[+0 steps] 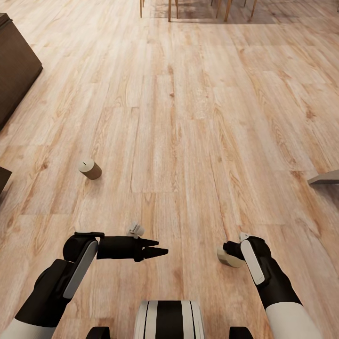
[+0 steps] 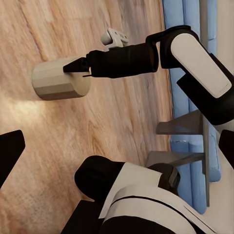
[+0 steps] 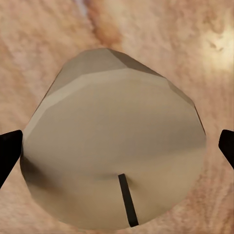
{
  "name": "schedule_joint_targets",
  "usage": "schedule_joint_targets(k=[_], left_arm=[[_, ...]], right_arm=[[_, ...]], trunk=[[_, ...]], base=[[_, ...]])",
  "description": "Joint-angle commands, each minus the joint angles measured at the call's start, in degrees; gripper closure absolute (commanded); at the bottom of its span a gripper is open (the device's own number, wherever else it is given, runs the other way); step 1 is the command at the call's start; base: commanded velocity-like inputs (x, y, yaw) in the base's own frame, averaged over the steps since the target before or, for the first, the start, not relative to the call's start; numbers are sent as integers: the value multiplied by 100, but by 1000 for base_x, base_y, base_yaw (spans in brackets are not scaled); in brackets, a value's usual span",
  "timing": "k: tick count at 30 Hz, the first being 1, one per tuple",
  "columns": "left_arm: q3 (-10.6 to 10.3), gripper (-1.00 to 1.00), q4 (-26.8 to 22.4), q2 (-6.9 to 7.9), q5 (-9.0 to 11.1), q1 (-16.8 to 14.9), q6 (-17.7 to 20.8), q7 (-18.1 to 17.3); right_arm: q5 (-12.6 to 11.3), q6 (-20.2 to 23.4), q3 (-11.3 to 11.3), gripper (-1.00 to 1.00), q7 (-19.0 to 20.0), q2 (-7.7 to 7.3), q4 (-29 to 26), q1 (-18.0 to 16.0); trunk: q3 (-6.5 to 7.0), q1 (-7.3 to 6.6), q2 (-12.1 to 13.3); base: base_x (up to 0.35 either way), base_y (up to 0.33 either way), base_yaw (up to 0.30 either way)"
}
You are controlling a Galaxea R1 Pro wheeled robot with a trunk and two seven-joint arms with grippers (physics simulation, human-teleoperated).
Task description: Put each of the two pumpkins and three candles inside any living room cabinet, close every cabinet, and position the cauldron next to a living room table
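Item: floor [image 1: 197, 108]. Pale wood planks run away from me, bare across the whole middle, giving wide room ahead and to both sides.

Item: cabinet [image 1: 14, 75]. Dark brown corner at the far left edge of my head view, standing on the floor, well apart from both arms. A second dark corner [image 1: 4, 176] shows lower on the same edge; I cannot tell what it belongs to.

Item: chair or table legs [image 1: 172, 9]. Light wood, at the far end of the floor, well apart from everything near me.

Item: grey slab edge [image 1: 325, 178]. It juts in at the right border, level with the loose candle.

Item: loose candle [image 1: 90, 169]. Tan cylinder standing upright on the floor, pale top with wick facing up, ahead of my left arm and apart from it.

Item: left hand [image 1: 157, 247]. Fingers point right, spread wide apart at the tips, nothing between them, above bare floor.

Item: right hand [image 2: 78, 67]. Clamped on a second candle [image 1: 229, 257], which it holds above the floor low in front of me. In the right wrist view the candle's pale top and dark wick face the camera, a black fingertip [image 3: 9, 151] at either side.

Item: blue sofa [image 2: 187, 112]. Seen behind the right arm in the left wrist view.
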Motion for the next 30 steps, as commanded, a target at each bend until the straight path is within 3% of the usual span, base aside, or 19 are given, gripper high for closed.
schedule_joint_targets(k=[1, 2, 3, 30], left_arm=[[-4, -100, -1, 3, -2, -3, 20, -13], [-4, -100, -1, 2, 0, -3, 20, -13], [-4, -100, -1, 4, -1, -3, 20, -13], [-4, -100, 7, 9, 6, -3, 20, -13]], right_arm=[[-57, 13, 3, -100, -52, -1, -5, -2], [-57, 13, 4, -100, -52, -1, -5, -2], [-57, 13, 3, 100, -53, -1, -5, -2], [-66, 14, 2, 100, -44, -1, -4, -2]], trunk=[[-3, -1, -1], [-3, -1, -1], [-3, -1, -1], [-3, -1, -1]], base=[[0, 0, 0], [0, 0, 0], [0, 0, 0], [0, 0, 0]])
